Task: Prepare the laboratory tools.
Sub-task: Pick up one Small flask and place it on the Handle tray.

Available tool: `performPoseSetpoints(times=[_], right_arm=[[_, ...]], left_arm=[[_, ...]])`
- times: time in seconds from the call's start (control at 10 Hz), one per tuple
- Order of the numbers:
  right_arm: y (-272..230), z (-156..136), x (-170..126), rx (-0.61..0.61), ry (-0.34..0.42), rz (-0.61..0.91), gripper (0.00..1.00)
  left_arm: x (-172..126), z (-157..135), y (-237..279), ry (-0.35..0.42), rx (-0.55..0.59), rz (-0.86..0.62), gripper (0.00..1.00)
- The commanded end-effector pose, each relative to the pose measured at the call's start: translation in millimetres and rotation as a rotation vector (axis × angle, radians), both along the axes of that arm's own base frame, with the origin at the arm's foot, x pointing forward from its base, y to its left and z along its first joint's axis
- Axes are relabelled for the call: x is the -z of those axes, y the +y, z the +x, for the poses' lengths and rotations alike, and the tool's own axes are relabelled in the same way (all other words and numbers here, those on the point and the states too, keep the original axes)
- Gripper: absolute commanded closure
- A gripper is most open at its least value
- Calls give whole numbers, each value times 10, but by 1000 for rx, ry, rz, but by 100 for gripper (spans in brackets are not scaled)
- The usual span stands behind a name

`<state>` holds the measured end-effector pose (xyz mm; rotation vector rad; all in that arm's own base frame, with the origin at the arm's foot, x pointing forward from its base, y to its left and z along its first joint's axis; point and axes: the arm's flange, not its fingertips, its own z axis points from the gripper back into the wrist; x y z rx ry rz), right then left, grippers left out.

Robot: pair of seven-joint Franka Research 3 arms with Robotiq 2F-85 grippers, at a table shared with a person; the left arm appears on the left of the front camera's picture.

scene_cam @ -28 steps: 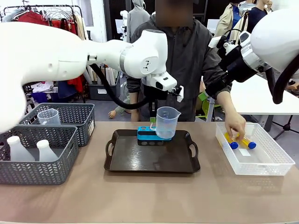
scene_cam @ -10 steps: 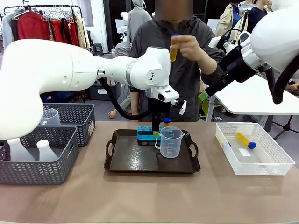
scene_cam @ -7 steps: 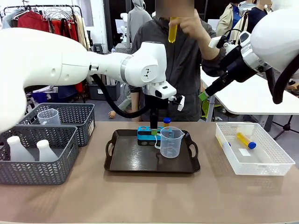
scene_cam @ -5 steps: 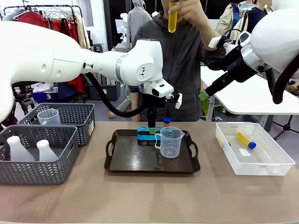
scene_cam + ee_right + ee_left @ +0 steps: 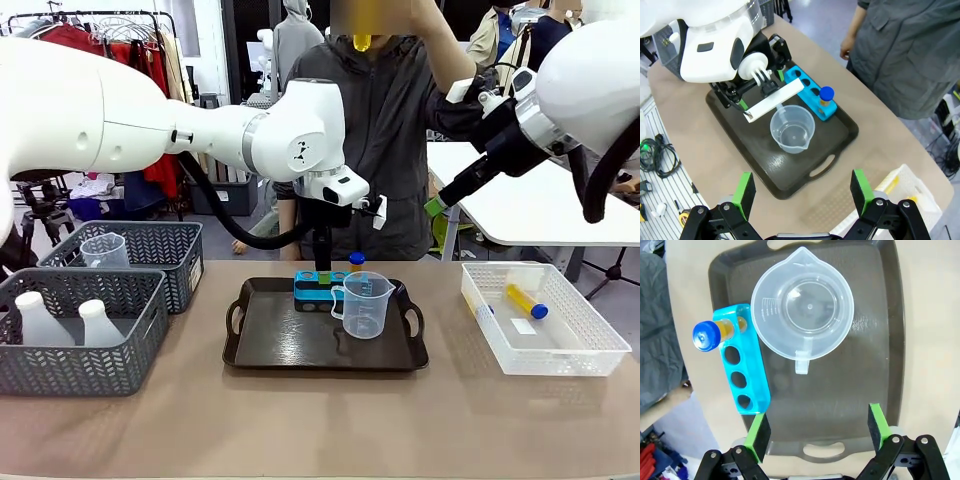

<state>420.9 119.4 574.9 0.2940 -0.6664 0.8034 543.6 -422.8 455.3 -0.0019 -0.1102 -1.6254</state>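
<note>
The clear beaker (image 5: pixel 366 305) stands upright on the black tray (image 5: pixel 300 345), just right of the blue tube rack (image 5: pixel 312 290). One blue-capped yellow tube (image 5: pixel 357 262) stands in the rack's end hole. My left gripper (image 5: pixel 323 262) hangs open above the tray's back, touching nothing. In the left wrist view the beaker (image 5: pixel 802 315), the rack (image 5: pixel 740 362) and the tube (image 5: pixel 707 335) lie below the open left gripper (image 5: pixel 818 429). High at the right, my right gripper (image 5: pixel 802 192) is open and empty, looking down on the beaker (image 5: pixel 792 131). The person holds a yellow tube (image 5: pixel 362 35) up high.
A white basket (image 5: pixel 590 345) at the right holds another yellow tube (image 5: pixel 527 302). Two grey mesh baskets (image 5: pixel 150 300) at the left hold a second beaker (image 5: pixel 103 250) and two white flasks (image 5: pixel 35 320). The person stands behind the tray.
My left gripper set the beaker down on the tray, let go and lifted a little. The person took a tube from the white basket and raised it overhead.
</note>
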Motion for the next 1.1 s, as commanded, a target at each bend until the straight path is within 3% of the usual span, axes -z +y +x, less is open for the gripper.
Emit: performPoseSetpoints(times=[0.0,0.2,0.4,0.5,0.6,0.9,1.0], right_arm=[[1,9,2,-8,0,19,0],[1,9,2,-8,0,19,0],[1,9,2,-8,0,19,0],[1,9,2,-8,0,19,0],[1,9,2,-8,0,19,0],[1,9,2,-8,0,19,0],[1,9,2,-8,0,19,0]], left_arm=[[-12,0,15,-1,13,0,0],[17,3,-5,2,1,1,0],[-291,-412,227,0,-61,26,0],[-352,-362,460,-20,-87,24,0],[-448,-495,616,-25,-133,0,0],[-676,-892,1298,-81,-368,-84,0],[-709,-884,1597,-100,-444,-87,0]])
